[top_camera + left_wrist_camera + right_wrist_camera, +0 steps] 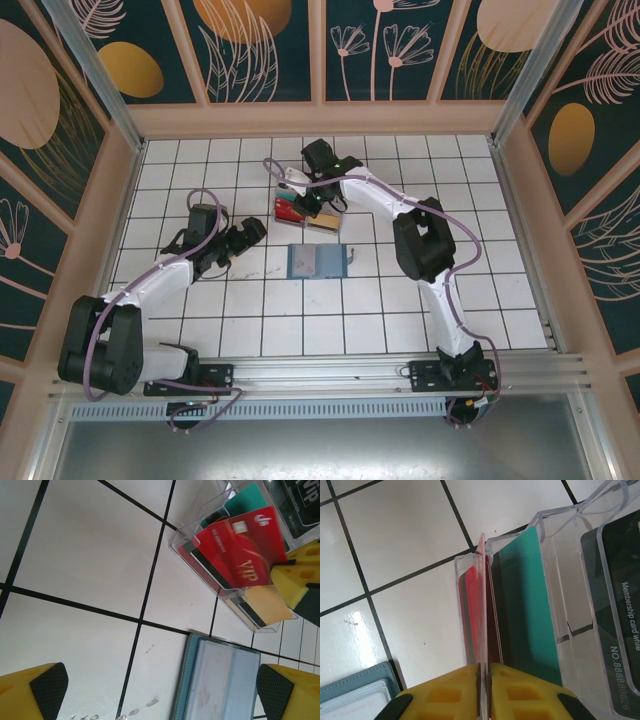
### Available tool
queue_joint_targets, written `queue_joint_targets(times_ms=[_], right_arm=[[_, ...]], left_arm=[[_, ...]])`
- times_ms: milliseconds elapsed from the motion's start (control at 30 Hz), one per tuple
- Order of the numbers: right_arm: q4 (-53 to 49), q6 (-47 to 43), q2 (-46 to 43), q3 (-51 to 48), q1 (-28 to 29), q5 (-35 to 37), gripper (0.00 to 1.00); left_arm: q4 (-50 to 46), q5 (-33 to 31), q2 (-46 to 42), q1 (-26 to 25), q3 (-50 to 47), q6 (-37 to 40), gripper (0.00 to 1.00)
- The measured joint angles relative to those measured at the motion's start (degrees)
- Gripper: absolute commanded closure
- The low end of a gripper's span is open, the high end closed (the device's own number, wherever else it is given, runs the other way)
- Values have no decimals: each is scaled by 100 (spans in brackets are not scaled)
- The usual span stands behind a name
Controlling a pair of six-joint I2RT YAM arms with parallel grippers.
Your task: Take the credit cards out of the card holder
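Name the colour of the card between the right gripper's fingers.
Red card, gold VIP print; clearest in left wrist view.

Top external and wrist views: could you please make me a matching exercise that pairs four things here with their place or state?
Things:
1. left gripper
2. right gripper
3. card holder
4. teal card

Places or states:
A. lying open on the tiles
B. closed on a red card
C. open, over the tiles
D. standing in the clear tray

Pairs: 1-C, 2-B, 3-A, 4-D.
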Motion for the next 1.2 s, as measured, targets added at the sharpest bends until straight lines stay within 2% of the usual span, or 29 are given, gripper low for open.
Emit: queue_joint_targets(times_ms=[433,567,700,767,967,1033,1200], right_arm=[[22,131,-4,-66,0,-50,81],[240,345,-481,-671,0,-262,75],[597,785,-1344,-1421,20,-345,62],[931,1176,-1912,-1923,61,-332,55],[1751,2828,-3182,-3425,291,52,44],[1915,3425,-3375,-3849,382,229,40],[1899,4798,-3397,-4393,772,850,38]], left_arm=[[37,50,0,0,-28,0,1],[39,50,0,0,-46,2,1],[37,50,9,0,-44,50,1],[33,52,55,0,-13,111,1],[11,50,195,0,118,223,1],[9,46,212,0,133,236,1],[15,26,289,0,138,234,1]])
